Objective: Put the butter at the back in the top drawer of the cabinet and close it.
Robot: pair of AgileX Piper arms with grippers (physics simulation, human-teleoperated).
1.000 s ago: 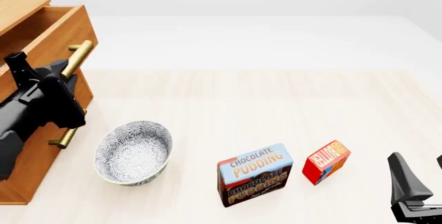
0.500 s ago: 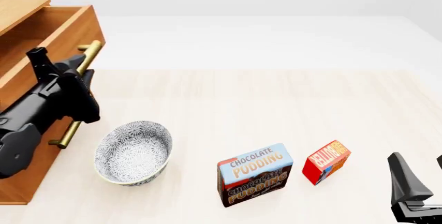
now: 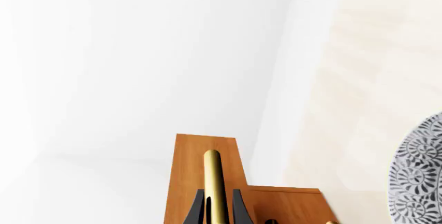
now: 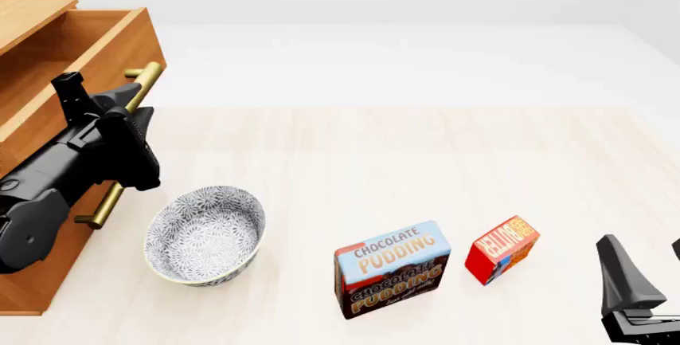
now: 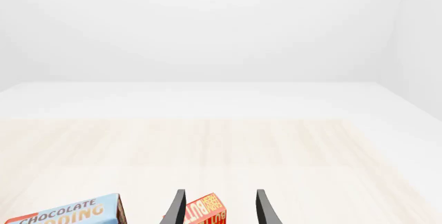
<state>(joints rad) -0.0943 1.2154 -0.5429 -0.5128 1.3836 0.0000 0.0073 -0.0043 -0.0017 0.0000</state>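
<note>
We see the butter (image 4: 502,248) standing on the counter (image 4: 425,154) at 5 o'clock. It looks light, stiff, best pinched across its narrow faces. Our right fingers (image 5: 217,207) stand apart; our left fingers (image 3: 217,207) clamp the top drawer's handle (image 3: 214,182).

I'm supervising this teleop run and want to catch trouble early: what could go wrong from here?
The left gripper is clamped on the top drawer's brass handle; pulling off-line could make it slip. The patterned bowl sits close beside the cabinet, so that arm might knock it. The chocolate pudding box stands right beside the butter, risking a bump when the open right gripper grasps.
</note>
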